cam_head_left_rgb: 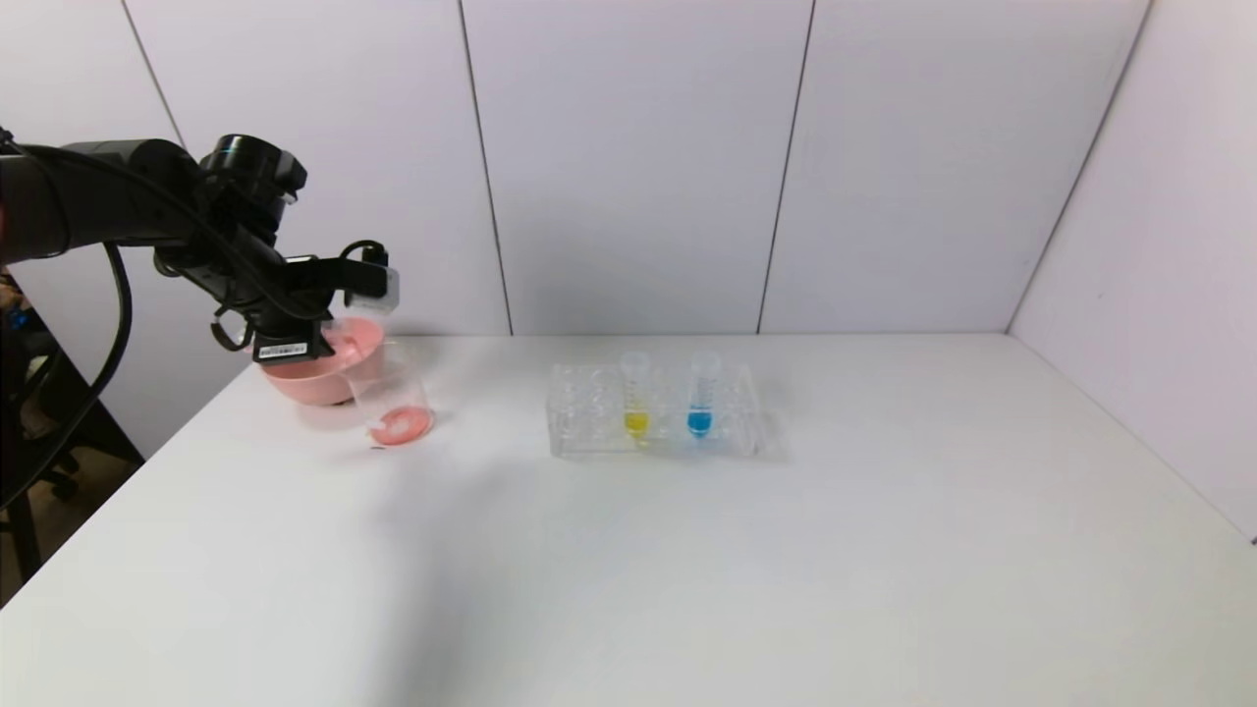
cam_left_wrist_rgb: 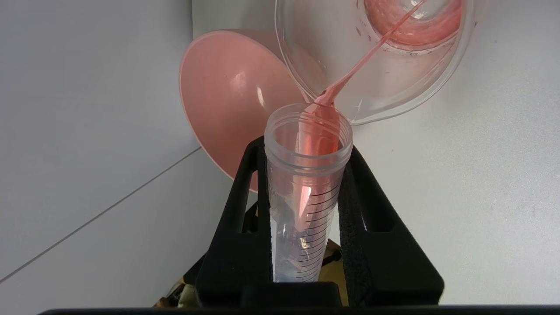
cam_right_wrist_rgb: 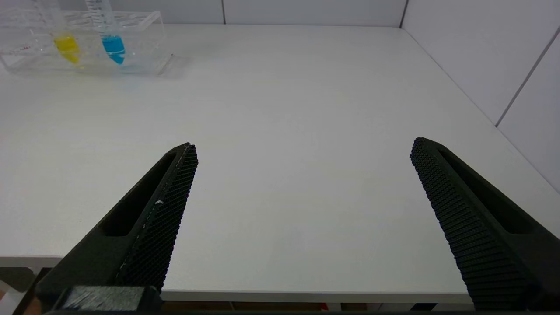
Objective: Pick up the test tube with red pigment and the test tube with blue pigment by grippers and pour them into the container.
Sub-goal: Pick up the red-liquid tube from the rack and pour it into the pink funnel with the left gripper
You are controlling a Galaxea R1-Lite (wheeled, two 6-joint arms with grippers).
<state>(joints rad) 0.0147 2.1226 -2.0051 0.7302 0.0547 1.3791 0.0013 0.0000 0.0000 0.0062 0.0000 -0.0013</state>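
Note:
My left gripper (cam_left_wrist_rgb: pixel 306 148) is shut on the test tube with red pigment (cam_left_wrist_rgb: pixel 306 210) and holds it tipped, mouth over the rim of the container (cam_left_wrist_rgb: pixel 393 87). A thin red stream runs from the tube's lip into the container, where red liquid pools at the bottom. In the head view the left gripper (cam_head_left_rgb: pixel 339 324) hangs above the container (cam_head_left_rgb: pixel 393 398) at the table's far left. The test tube with blue pigment (cam_head_left_rgb: pixel 700 398) stands upright in the clear rack (cam_head_left_rgb: pixel 589 422). My right gripper (cam_right_wrist_rgb: pixel 304 146) is open over the table's near edge, with nothing between its fingers.
A pink bowl (cam_head_left_rgb: pixel 314 378) sits right behind the container, touching or nearly touching it. A tube with yellow liquid (cam_head_left_rgb: pixel 635 398) stands in the rack to the left of the blue one. The white table (cam_head_left_rgb: pixel 687 570) is walled at the back and on the right.

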